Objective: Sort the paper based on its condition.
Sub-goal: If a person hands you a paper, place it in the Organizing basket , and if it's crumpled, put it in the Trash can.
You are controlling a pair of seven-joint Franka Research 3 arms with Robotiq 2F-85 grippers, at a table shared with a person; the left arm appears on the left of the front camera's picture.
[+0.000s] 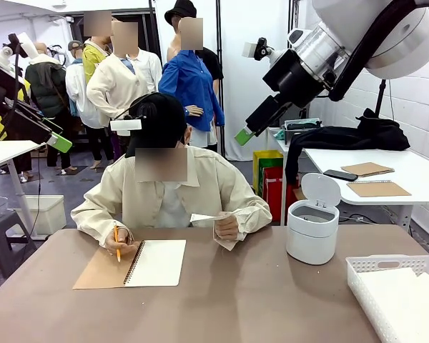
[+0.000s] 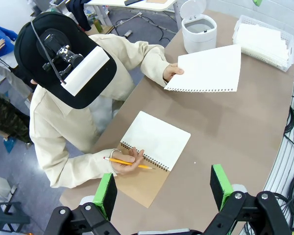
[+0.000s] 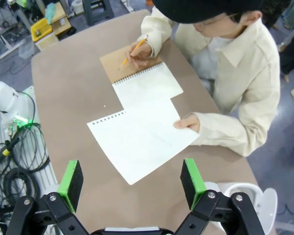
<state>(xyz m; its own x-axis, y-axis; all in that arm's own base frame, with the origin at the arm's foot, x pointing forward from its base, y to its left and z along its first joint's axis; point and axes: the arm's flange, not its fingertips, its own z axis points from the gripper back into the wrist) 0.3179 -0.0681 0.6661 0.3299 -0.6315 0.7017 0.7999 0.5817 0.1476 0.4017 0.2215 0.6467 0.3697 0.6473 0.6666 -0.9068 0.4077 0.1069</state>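
Note:
The person holds a flat white sheet of paper [image 2: 208, 68] by one edge above the table; its punched edge shows. It also appears edge-on in the front view [image 1: 213, 218] and under my right gripper [image 3: 137, 137]. The person's other hand holds a pencil on an open spiral notebook [image 1: 157, 262]. My left gripper [image 2: 162, 191] hangs open high over the table's near left, seen at the left of the front view [image 1: 60, 142]. My right gripper [image 3: 131, 177] is open, empty, and raised at the upper right [image 1: 244, 134], above the held sheet.
A white lidded bin [image 1: 312, 232] stands open at the right of the table. A white slotted basket [image 1: 375, 268] with white sheets in it sits at the near right corner. Another table [image 1: 415, 171] stands behind on the right.

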